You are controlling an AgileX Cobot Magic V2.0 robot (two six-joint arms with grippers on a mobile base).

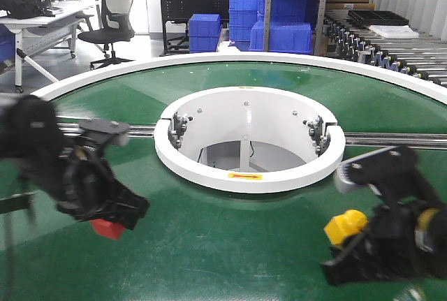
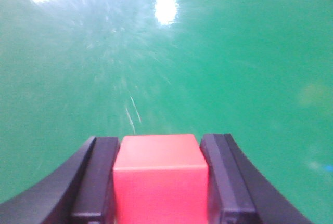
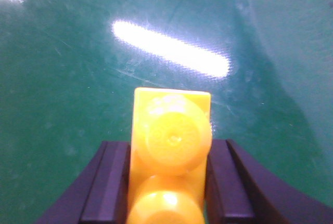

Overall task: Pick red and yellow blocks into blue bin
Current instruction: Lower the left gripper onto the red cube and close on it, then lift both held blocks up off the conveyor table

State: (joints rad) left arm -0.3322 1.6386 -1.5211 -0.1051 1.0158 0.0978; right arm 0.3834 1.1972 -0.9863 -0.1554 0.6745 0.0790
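Plainly, the red cube (image 2: 160, 177) is sitting square between the pads of the left gripper (image 2: 161, 182), whose jaws are clamping on two opposite side faces; being a cube, it is showing no long axis, with one flat face facing the wrist camera. The yellow brick (image 3: 171, 154) is being pinched the same way by the right gripper (image 3: 169, 187), jaws pressing on its long sides; its long axis is running out along the fingers, far end poking past the tips, both studs facing the wrist camera. Such grips are probably serving carriage, each block seeming to be hanging well above the green table (image 1: 230, 259); the white ring (image 1: 248, 175) is lying between the arms. Blue bins are showing in the background of the front view.
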